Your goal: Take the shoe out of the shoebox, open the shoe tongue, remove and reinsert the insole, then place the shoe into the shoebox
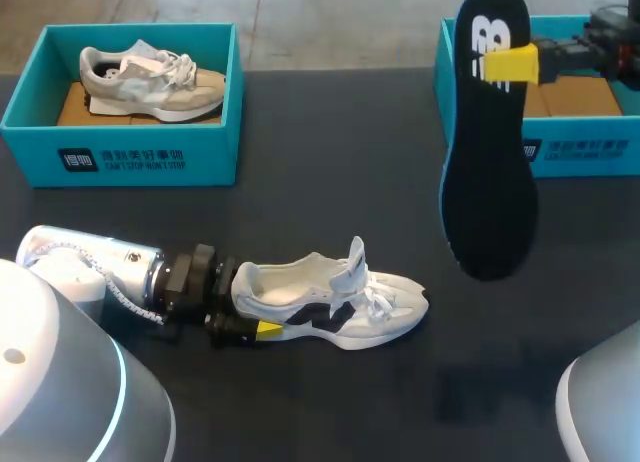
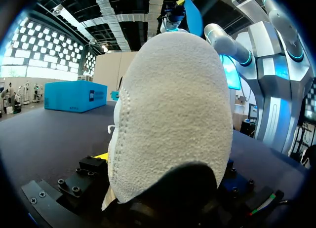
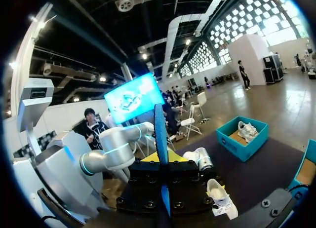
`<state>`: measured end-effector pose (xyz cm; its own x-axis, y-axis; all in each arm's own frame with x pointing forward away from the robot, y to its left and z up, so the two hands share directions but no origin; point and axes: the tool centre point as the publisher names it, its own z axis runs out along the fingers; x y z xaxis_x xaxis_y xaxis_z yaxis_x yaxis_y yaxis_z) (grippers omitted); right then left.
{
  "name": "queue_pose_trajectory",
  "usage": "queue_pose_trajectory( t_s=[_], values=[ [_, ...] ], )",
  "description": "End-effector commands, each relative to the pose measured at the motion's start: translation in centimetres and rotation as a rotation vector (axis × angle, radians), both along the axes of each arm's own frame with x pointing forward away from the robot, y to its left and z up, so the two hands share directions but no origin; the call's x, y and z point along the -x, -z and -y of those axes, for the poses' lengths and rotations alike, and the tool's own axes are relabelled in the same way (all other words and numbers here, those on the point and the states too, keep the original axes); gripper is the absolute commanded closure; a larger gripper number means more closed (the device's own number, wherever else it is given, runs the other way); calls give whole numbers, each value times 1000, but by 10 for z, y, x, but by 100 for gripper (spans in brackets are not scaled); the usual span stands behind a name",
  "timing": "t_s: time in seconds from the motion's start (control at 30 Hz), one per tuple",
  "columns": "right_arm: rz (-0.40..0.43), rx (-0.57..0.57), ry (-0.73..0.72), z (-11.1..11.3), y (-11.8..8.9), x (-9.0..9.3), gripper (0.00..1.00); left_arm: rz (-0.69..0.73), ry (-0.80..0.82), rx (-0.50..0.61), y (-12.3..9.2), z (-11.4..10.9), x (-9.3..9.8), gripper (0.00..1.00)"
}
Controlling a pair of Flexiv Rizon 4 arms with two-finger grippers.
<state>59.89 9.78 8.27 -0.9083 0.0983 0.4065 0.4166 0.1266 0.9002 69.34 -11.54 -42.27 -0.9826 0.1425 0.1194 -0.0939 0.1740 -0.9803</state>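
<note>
**Insole hangs upright, well off from a shoe that lies parallel to the near edge**

Head view: the shoe (image 1: 340,304) lies on its sole on the tabletop (image 1: 330,162) near the middle. Its long axis runs parallel to the near edge, with the heel to the left and the toe to the right. The left gripper (image 1: 250,327) has its jaws clamped on the heel. The tongue stands up, so the mouth of the shoe is open. The right gripper (image 1: 512,66) is up by the far-right shoebox (image 1: 590,152), its jaws clamped on the insole (image 1: 490,182) near the narrower end. The insole hangs with its long axis upright and the broad end down, off the tabletop and well apart from the shoe. Another shoebox (image 1: 130,157) at the far-left corner holds a second shoe.

Left wrist view: the heel fills the space between the jaws. The insole's blue underside (image 2: 191,13) shows high beyond it, past the toe.

Right wrist view: the insole (image 3: 160,134) sits edge-on between the jaws, with a yellow tip on each side. The shoe (image 3: 220,196) lies far below.

As I judge it, reinsertion turns on the gap and the crossed axes. The right arm would have to bring the insole towards the near-left and tip it down. Its broad end could then enter the mouth behind the tongue, pointing at the toe.
</note>
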Motion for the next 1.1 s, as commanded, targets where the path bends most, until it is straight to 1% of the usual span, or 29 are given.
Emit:
queue_pose_trajectory(
  t_s=[0.03, 0.13, 0.27, 0.47, 0.9, 1.07, 1.1],
  values=[
    [-18, 0, 17, 4, -1, 12, 100, 0, 0, 1, 2, 0, 0, 100],
    [-41, -12, 16, 3, -1, 15, 100, 0, 0, 1, 2, 0, 0, 100],
    [-51, -22, 14, 4, -3, 19, 100, 0, 0, 1, 2, 0, 0, 100],
    [-77, -33, 3, -1, -3, 21, 100, 0, 0, 1, 2, 0, 0, 100],
    [-80, -40, 0, -2, -3, 20, 100, 0, 0, 1, 2, 0, 0, 100],
    [-80, -40, 0, -2, -3, 20, 100, 16, 33, -9, -6, 1, 1, 100],
    [-80, -40, 0, -2, -3, 20, 100, 16, 38, -13, -7, 0, 2, 81]
  ],
)
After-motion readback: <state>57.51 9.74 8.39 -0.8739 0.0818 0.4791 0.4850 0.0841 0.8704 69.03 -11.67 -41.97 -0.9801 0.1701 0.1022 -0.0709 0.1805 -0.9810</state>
